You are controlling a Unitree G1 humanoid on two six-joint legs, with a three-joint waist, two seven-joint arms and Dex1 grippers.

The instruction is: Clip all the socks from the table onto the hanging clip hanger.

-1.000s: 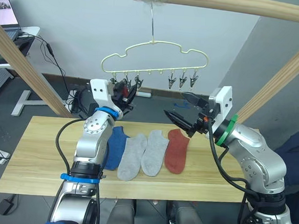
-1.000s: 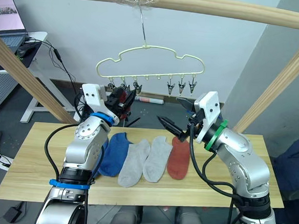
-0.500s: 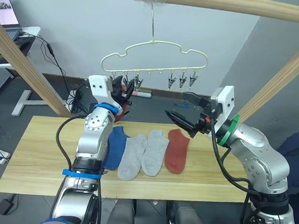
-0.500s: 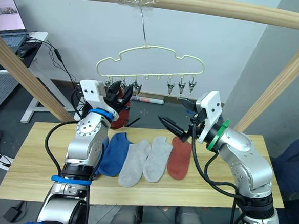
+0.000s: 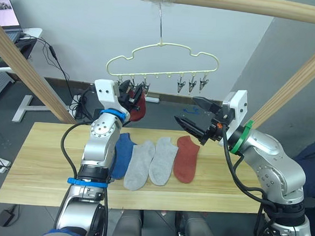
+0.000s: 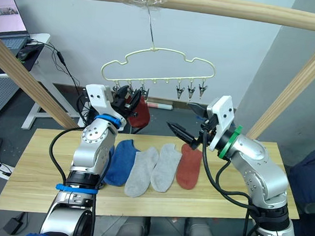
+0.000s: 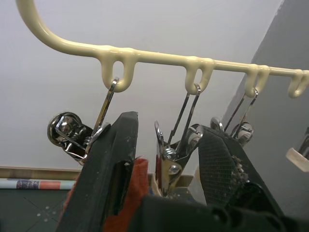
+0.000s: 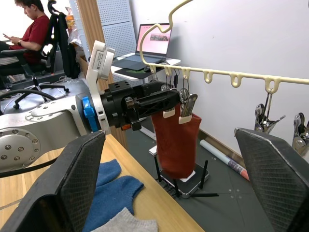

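Observation:
The pale-yellow clip hanger (image 5: 161,59) hangs by its hook from the top pole. My left gripper (image 5: 131,89) is up at its left clips, open, with one metal clip (image 7: 165,153) between the fingers. A rust-red sock (image 8: 176,145) hangs straight down there from a clip, its top edge against one left finger. On the table (image 5: 35,163) lie two blue socks (image 5: 123,153), two grey socks (image 5: 140,164) (image 5: 162,159) and a second red sock (image 5: 186,158) in a row. My right gripper (image 5: 187,112) hovers open above the red sock on the table, holding nothing.
Thick wooden poles frame the scene: a top beam (image 5: 236,2) and slanted ones at left (image 5: 25,71) and right (image 5: 295,84). Three free clips (image 5: 192,83) hang at the hanger's right end. A seated person (image 8: 29,24) and a laptop (image 8: 154,38) are far off.
The rust-red sock, bunched at my left gripper before, now hangs down full length under the left clips. The right arm has barely moved.

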